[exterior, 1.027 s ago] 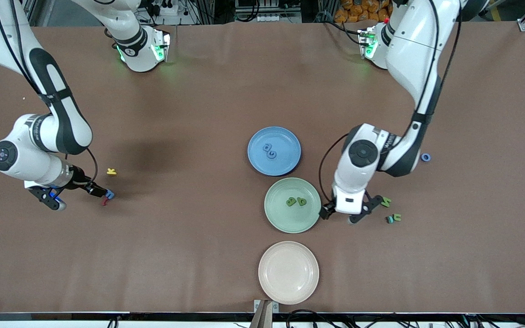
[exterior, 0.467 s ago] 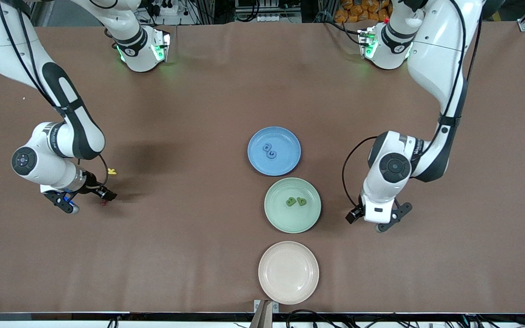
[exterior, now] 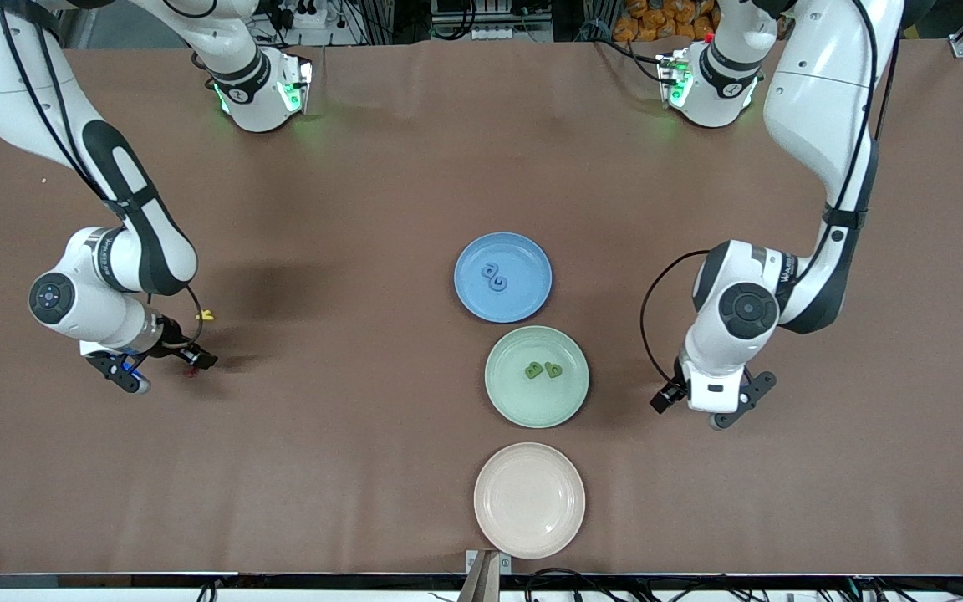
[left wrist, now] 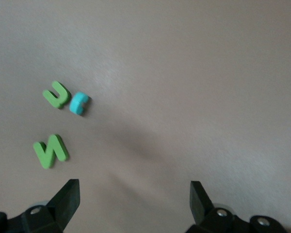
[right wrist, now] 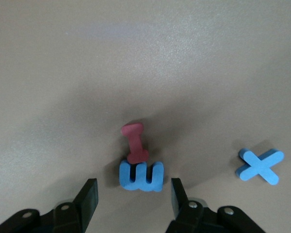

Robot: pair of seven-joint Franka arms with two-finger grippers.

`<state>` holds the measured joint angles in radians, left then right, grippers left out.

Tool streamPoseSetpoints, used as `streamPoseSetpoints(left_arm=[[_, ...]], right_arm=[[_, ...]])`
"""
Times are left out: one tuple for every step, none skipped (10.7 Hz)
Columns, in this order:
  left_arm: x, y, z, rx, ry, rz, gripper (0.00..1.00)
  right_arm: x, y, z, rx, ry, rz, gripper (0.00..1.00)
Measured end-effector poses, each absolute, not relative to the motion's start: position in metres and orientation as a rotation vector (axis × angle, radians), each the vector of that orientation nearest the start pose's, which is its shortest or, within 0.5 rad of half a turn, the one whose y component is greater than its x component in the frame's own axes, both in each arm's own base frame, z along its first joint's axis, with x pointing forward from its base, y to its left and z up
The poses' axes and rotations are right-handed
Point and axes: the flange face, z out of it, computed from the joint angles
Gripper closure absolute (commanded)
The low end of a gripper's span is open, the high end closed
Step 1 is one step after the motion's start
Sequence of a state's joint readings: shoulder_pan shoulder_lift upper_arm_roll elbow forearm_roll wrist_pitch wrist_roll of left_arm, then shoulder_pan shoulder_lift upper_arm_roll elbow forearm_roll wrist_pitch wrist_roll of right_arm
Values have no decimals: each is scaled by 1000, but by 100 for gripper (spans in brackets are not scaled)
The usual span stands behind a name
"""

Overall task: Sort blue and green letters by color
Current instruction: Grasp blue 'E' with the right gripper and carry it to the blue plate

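while open, right gripper (right wrist: pixel 132 199) over blue "w"-like letter (right wrist: pixel 141 175)

My own left gripper (exterior: pixel 712 408) is blocking the front camera's sight of the green letters (left wrist: pixel 56 94) and the light blue piece (left wrist: pixel 79 104) beneath it. My right gripper (exterior: pixel 165 364) is covering the blue letter (right wrist: pixel 141 176); only a sliver of the red piece (exterior: pixel 190 372) is peeking out. My fingertips (right wrist: pixel 88 195) are in view near the bottom of both wrist pictures.
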<state>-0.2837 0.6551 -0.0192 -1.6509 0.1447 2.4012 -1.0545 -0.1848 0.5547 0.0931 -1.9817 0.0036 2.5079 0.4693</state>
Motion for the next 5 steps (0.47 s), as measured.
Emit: streamPoseSetpoints(left_arm=[[663,-211,240,-2962,-1003,-206,0],[664,-208,241,-2954,-1029,-208,0],[666,-201,241,-2929,-1097,-207,0],[668,-194,241,-2897,-1181,-205,0],[669,-189,240,-2867,-1253,-202,0]], right_arm=[[606,-57,179,-2966,882,42,46],[606,-58,177,-2966,881,36,56],[606,-59,176,-2967,881,35,67],[606,-60,175,-2968,880,36,79],[606,-61,175,-2969,877,33,90]])
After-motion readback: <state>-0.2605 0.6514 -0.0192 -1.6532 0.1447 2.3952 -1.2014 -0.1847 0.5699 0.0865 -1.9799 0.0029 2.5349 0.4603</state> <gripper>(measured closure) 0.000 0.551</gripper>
